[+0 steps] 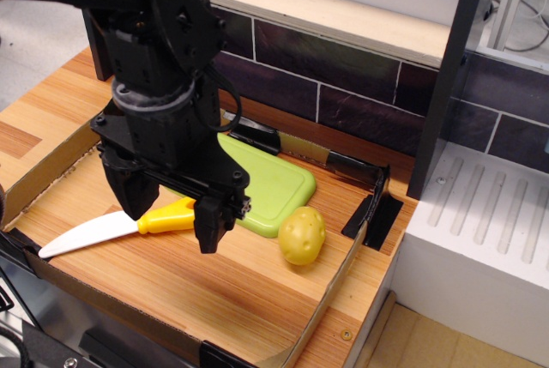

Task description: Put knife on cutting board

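Observation:
The knife lies flat on the wooden tabletop at the front left, white blade pointing left, yellow handle toward the right. The light-green cutting board lies behind and to the right of it, partly hidden by the arm. My black gripper hangs just above the yellow handle, its two fingers spread on either side of it. It is open and holds nothing. The handle's right end lies close to the board's front edge.
A yellow toy potato sits at the board's front right corner. A low cardboard rim with black clips borders the work area. A white dish rack stands at right, a dark tiled wall behind.

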`<state>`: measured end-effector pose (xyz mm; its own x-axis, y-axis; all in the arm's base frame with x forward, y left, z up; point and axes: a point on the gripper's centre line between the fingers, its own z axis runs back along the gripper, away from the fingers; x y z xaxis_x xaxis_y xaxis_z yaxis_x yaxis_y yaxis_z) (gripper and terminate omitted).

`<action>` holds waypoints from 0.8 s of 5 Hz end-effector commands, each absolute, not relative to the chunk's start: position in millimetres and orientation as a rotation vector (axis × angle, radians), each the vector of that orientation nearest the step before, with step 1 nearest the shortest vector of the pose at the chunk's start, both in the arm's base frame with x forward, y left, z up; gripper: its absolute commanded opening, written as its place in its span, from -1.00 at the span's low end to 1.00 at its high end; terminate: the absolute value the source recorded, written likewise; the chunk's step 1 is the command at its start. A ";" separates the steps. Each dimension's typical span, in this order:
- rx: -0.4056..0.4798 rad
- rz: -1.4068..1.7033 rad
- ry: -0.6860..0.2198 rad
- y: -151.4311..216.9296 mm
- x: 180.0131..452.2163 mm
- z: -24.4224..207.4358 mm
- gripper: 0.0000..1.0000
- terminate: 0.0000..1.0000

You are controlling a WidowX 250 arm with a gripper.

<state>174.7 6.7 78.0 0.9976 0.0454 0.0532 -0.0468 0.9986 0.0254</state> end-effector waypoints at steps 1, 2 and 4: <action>0.027 0.046 -0.053 6.7 174.7 78.0 1.00 -1.00; 0.013 -0.133 0.005 19.6 187.8 78.3 1.00 -1.00; -0.027 -0.309 0.086 46.3 213.5 66.1 1.00 -1.00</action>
